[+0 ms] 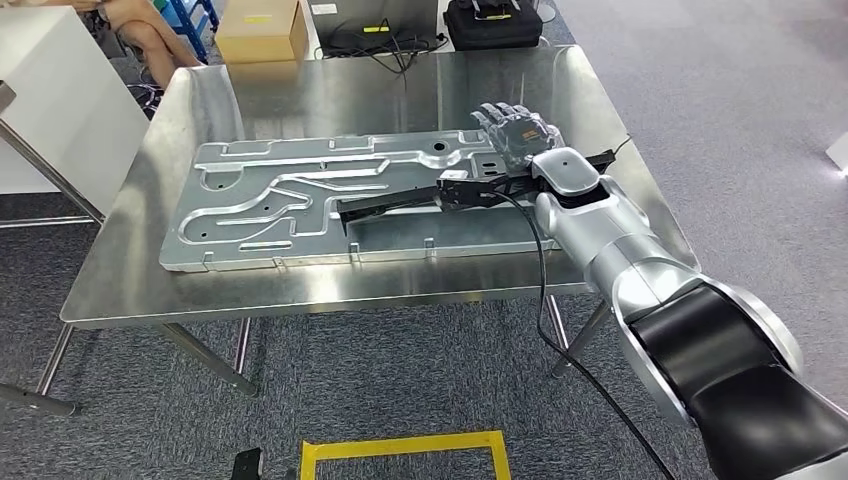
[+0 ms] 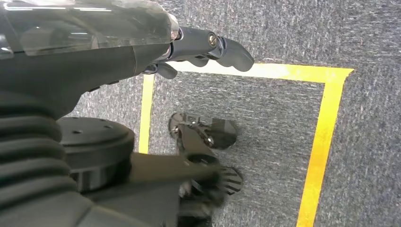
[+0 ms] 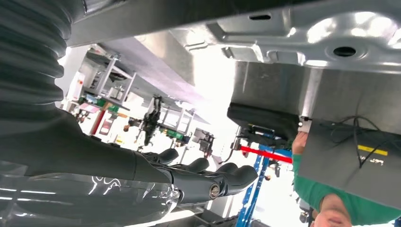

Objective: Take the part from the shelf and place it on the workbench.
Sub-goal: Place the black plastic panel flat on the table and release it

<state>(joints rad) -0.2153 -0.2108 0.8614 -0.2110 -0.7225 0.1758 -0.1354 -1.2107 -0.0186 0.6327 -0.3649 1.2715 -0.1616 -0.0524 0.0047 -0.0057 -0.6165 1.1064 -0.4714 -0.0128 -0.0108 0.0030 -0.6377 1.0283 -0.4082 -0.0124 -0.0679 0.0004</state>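
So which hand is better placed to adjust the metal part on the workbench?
The right hand: it hovers at the far-right end of the metal part on the workbench. The left hand hangs over the floor.

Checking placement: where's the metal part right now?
In the head view, the metal part lies flat on the steel workbench, centre-left, with the right robot hand at its right end.
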